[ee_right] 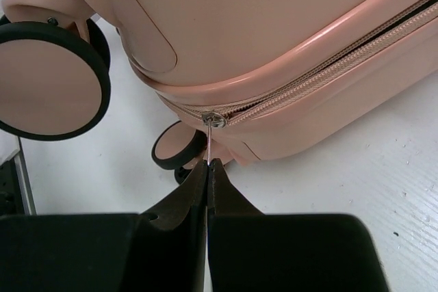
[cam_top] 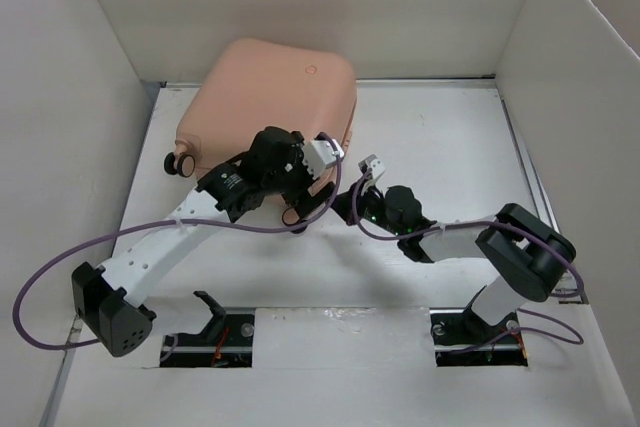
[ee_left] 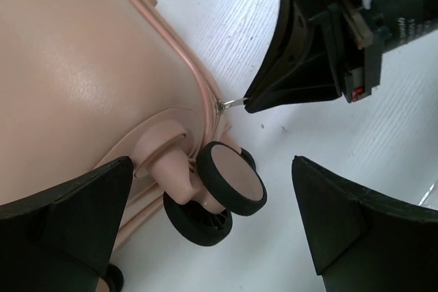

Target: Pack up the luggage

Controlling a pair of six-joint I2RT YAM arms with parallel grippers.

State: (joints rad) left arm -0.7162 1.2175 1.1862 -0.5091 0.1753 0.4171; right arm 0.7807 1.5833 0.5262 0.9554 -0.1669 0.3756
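White table. We saw R gripper clamped on luggage zip pull, L gripper apart. Zipping step prob; next needs steady seam-wise drag.

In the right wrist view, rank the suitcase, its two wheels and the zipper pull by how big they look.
1. luggage
2. left wheel
3. middle wheel, smaller perhaps only because it sits farther from the camera
4. zipper pull
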